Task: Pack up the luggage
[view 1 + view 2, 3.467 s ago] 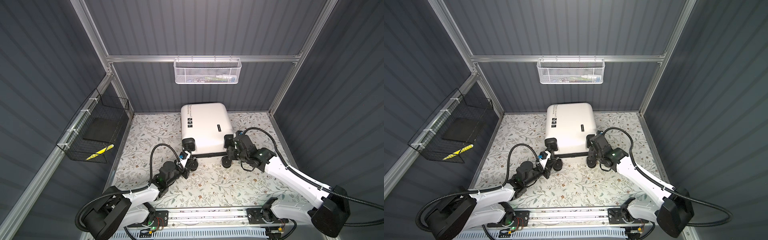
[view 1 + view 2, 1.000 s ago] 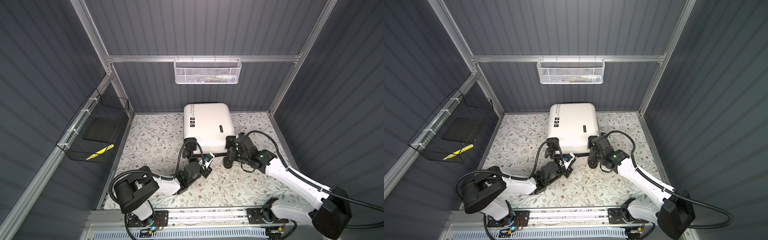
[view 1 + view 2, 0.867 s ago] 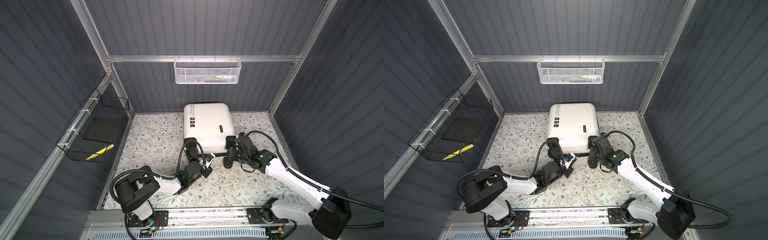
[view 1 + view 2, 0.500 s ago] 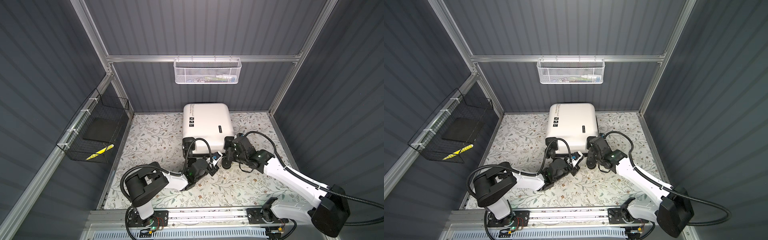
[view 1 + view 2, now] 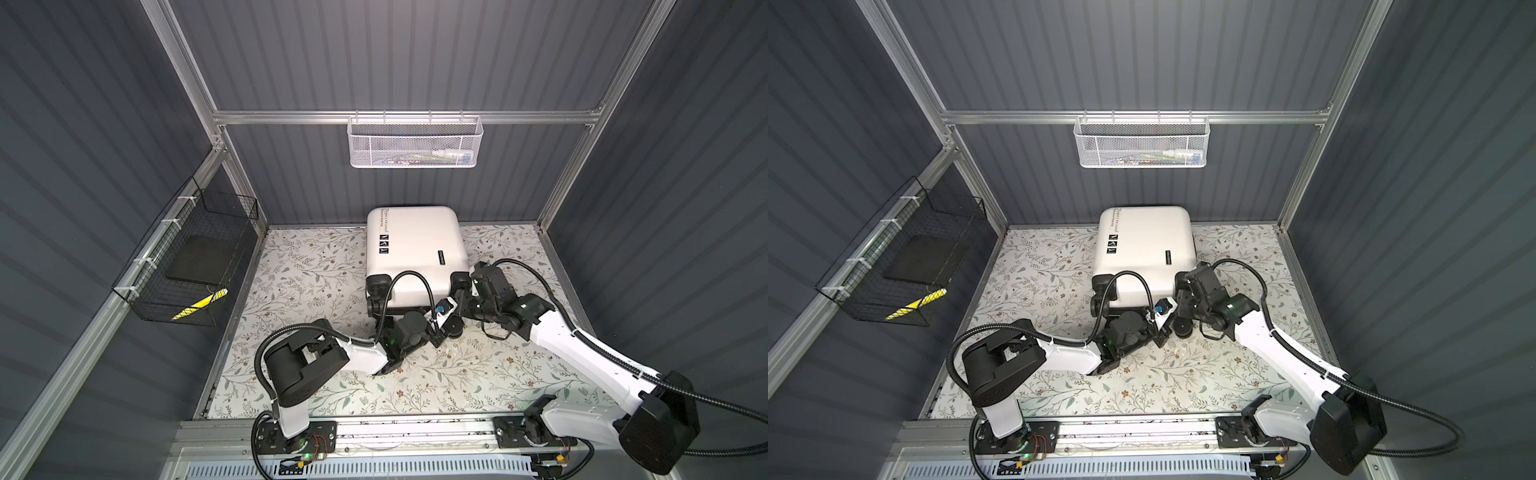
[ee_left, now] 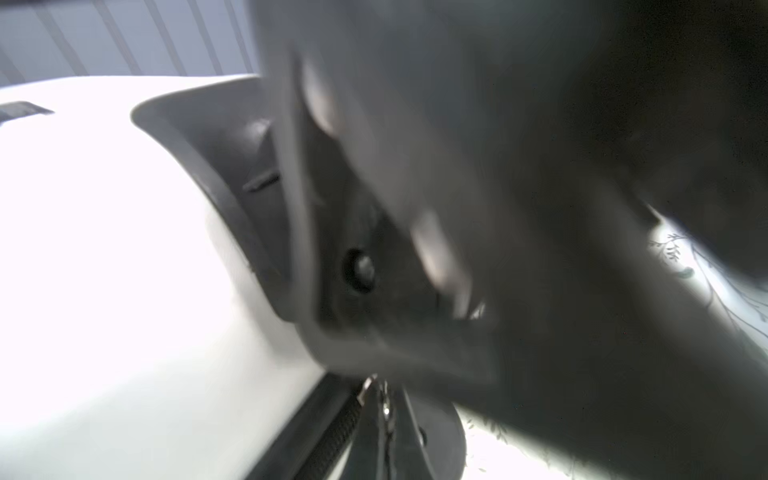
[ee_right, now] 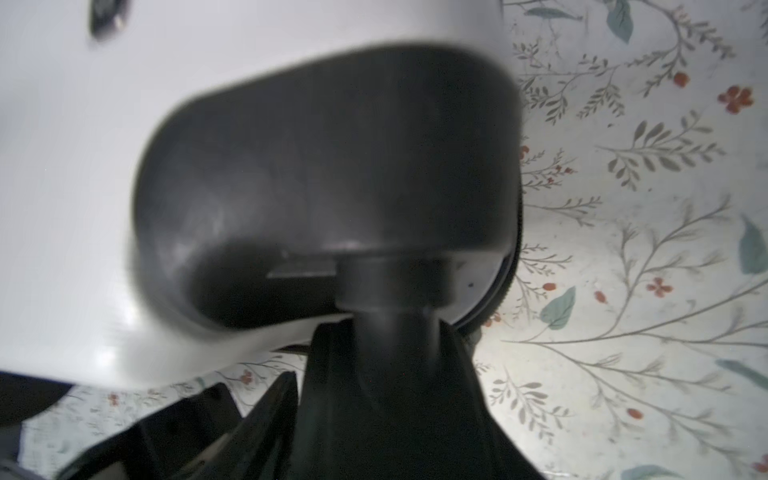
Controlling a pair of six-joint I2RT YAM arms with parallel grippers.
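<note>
Small white hard-shell suitcase [image 5: 411, 249] lying closed, left gripper [image 5: 440, 334] clenched beside its black spinner wheel [image 5: 454, 329], right gripper [image 5: 461, 299] close by, jaws open.

Smooth, glossy white hard plastic on the luggage [image 5: 415, 245] shell, bright with reflections. Dull-sheened black plastic at its wheel housing [image 7: 332, 166]. Black toothed zipper [image 6: 332, 440] on cloth-like tape. Matt printed floral sheet [image 5: 316, 274] across the floor. Brushed silvery metal for the frame rail [image 5: 291, 117]. White-coated fine metal mesh for the wall basket [image 5: 415, 145], thin black wire for the side basket [image 5: 226, 205]. Ribbed, matt dark-grey wall panels [image 5: 415, 54].
</note>
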